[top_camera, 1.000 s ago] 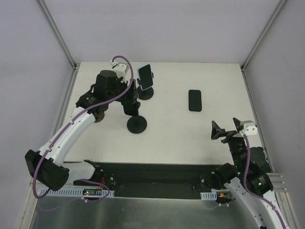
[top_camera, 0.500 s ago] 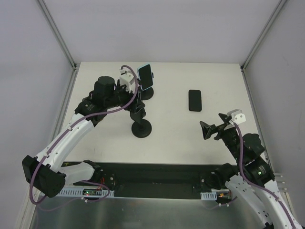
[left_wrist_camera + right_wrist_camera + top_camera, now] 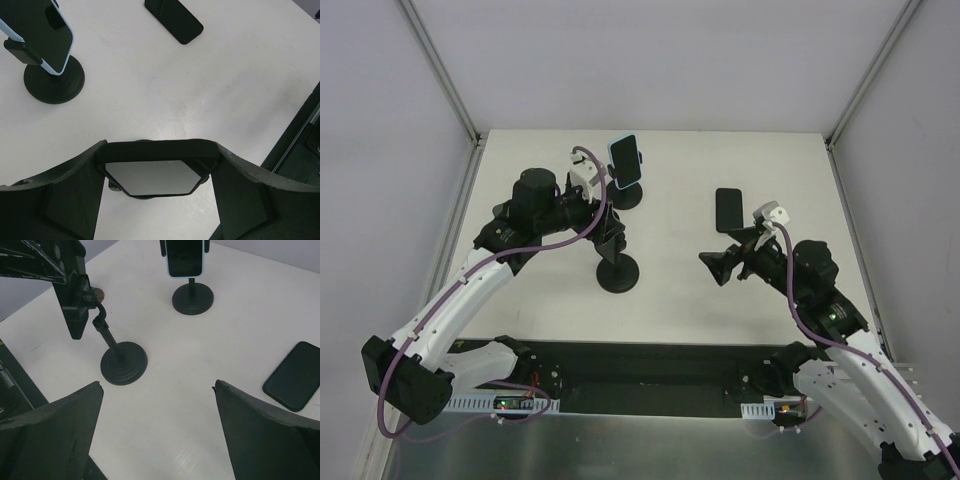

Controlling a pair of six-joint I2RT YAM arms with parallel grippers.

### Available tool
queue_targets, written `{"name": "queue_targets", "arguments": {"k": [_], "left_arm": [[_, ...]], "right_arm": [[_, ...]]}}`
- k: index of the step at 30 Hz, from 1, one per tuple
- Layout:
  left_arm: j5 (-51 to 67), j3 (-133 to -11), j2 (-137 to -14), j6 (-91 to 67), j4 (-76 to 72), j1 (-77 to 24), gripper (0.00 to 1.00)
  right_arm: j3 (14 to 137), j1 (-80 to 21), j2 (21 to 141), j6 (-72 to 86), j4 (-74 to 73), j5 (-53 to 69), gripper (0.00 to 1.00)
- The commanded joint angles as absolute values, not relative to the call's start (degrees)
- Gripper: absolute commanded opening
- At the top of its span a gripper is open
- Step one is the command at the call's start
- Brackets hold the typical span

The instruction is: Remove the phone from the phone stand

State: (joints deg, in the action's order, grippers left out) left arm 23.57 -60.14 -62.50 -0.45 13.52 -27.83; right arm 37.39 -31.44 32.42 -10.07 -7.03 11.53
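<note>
My left gripper point(image 3: 607, 226) point(image 3: 159, 150) is shut across the sides of a black phone point(image 3: 152, 176) with a reflective screen. That phone sits at the top of the near phone stand point(image 3: 618, 273) point(image 3: 123, 363), whose stem reaches up to it. My right gripper point(image 3: 724, 264) point(image 3: 158, 386) hangs open over bare table right of that stand, holding nothing. A second phone in a light blue case point(image 3: 624, 159) point(image 3: 185, 256) point(image 3: 39, 34) is clamped upright in the far stand point(image 3: 626, 196) point(image 3: 192, 299).
A third black phone point(image 3: 728, 210) point(image 3: 293, 376) point(image 3: 174, 20) lies flat on the white table point(image 3: 680, 285), behind my right gripper. Grey walls and metal rails close in the table on three sides. A dark gap runs along the near edge.
My right arm has swung forward and left, from the right edge toward the table's middle, jaws still open. My left gripper, the phone and the near stand have shifted slightly right.
</note>
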Motion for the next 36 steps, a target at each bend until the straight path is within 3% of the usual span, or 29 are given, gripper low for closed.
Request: {"name": "queue_targets", "arguments": {"k": [1, 9, 17, 19, 26, 33, 36], "left_arm": [[24.3, -59.4, -60.9, -1.8, 10.8, -28.7, 0.35], [22.1, -59.3, -60.5, -2.5, 10.6, -28.7, 0.67], [21.5, -59.2, -59.7, -3.1, 10.5, -28.8, 0.87], [21.4, -59.3, -59.7, -3.1, 10.5, -28.8, 0.98], [15.8, -59.5, -57.6, -6.6, 10.6, -30.1, 0.99], [-7.5, -59.8, -54.3, -15.7, 13.4, -39.4, 0.99], [-23.5, -61.5, -55.6, -18.7, 16.2, -47.9, 0.99]], "right_arm": [[39.2, -31.6, 35.9, -7.4, 1.5, 19.9, 0.96], [38.9, -31.7, 40.5, -7.4, 4.6, 26.1, 0.96], [39.2, -32.0, 44.4, -6.4, 8.0, 30.3, 0.96], [39.2, -32.2, 45.0, -6.3, 8.3, 30.7, 0.96], [38.4, -33.1, 47.7, -6.9, 11.4, 32.8, 0.96], [36.6, -33.6, 50.4, -6.8, 15.8, 32.5, 0.96], [35.0, -33.7, 50.3, -7.0, 17.3, 30.6, 0.96]]}}
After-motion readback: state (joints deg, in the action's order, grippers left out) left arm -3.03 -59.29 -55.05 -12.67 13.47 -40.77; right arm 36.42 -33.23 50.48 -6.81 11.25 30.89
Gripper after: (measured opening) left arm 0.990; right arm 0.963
